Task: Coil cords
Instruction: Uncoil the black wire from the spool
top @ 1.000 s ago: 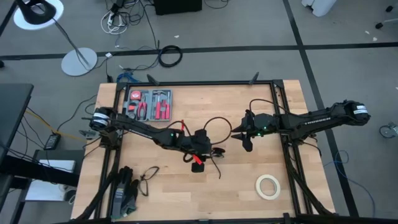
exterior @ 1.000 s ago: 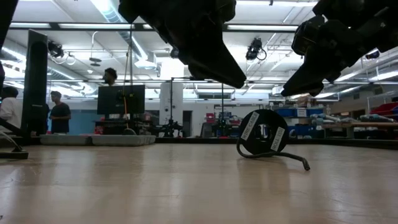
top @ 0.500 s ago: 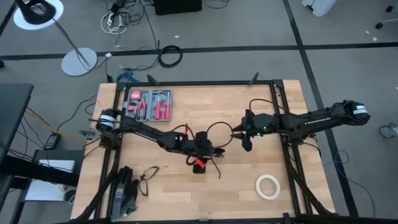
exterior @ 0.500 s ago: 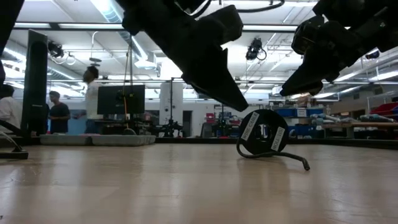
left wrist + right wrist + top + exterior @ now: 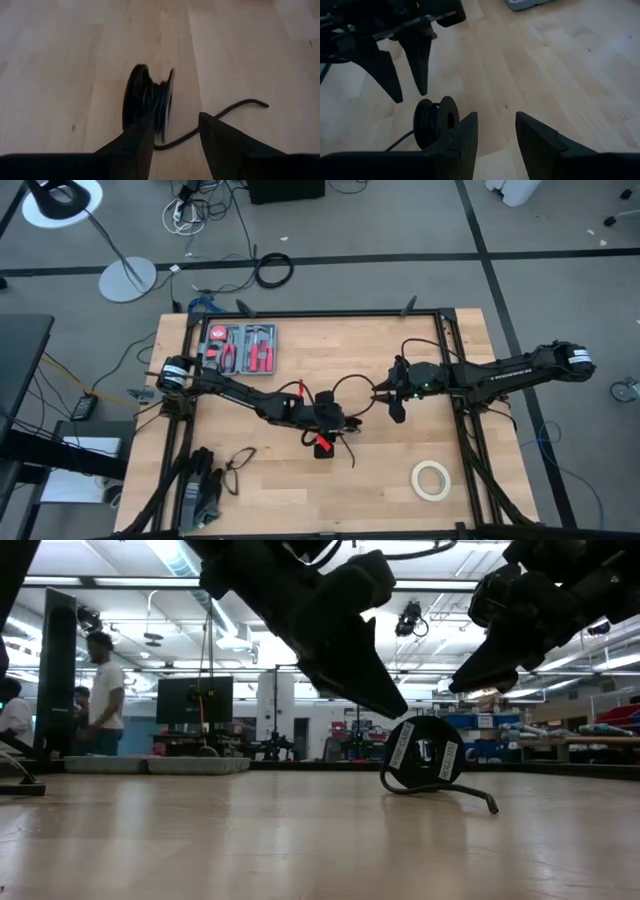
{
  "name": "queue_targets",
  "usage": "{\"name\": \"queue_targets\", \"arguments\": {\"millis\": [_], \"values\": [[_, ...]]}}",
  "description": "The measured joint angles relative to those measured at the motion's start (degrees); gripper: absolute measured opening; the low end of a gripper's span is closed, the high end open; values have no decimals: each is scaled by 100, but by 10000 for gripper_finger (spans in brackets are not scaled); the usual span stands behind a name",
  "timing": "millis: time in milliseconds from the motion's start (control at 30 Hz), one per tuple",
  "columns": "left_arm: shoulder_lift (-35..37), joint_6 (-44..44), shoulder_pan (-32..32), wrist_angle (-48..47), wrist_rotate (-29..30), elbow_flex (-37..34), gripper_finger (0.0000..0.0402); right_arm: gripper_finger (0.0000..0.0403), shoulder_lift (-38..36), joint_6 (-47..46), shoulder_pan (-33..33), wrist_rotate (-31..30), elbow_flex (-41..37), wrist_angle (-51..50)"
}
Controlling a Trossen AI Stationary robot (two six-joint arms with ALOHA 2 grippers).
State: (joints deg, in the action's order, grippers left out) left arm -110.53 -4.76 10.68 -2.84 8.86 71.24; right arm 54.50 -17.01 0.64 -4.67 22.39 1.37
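Note:
The thin black cord is mostly wound on a small black reel [image 5: 421, 754] that stands on its rim on the table. Its loose tail [image 5: 470, 794] lies on the wood and ends in a small chunky piece [image 5: 491, 806]. My left gripper [image 5: 175, 140] is open above the table. The reel [image 5: 149, 102] lies just beyond its fingertips. My right gripper [image 5: 495, 135] is open and hovers on the reel's [image 5: 435, 120] other side, farther off. In the high view the left gripper [image 5: 343, 423] and the right gripper [image 5: 394, 410] face each other at mid table.
A cream-white tape roll [image 5: 431, 479] lies near the front right. A grey tray of red-handled tools [image 5: 240, 348] sits at the far left. Dark objects [image 5: 212, 478] lie at the front left. People stand in the room beyond the table [image 5: 100, 690].
My left gripper has moved down, nearer the reel, with its fingers still apart. The reel and its tail have stayed in place.

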Motion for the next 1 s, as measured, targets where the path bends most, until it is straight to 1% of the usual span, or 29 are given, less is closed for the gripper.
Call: {"name": "queue_targets", "arguments": {"millis": [133,200,267,467,533,633,800,1000], "values": [[-10,-3,12,-95,0,-2,158,135,16,-362,50,367,0,-57],[-10,-11,29,-185,2,-2,158,134,71,-552,186,558,0,-57],[-12,-10,52,-217,3,-4,158,134,167,-680,383,587,1,61],[-65,3,64,-212,183,-13,158,134,751,-845,968,29,2,349],[-64,1,63,-188,205,-13,158,134,929,-902,1091,-214,1,378],[-58,-72,68,-182,313,-11,158,134,1161,-992,1222,-512,0,676],[-60,-187,68,-173,354,-11,158,134,1647,-1037,1356,-563,2,1306],[-110,-189,68,-151,341,-11,158,134,2140,-1143,1355,-618,0,1425]]}}
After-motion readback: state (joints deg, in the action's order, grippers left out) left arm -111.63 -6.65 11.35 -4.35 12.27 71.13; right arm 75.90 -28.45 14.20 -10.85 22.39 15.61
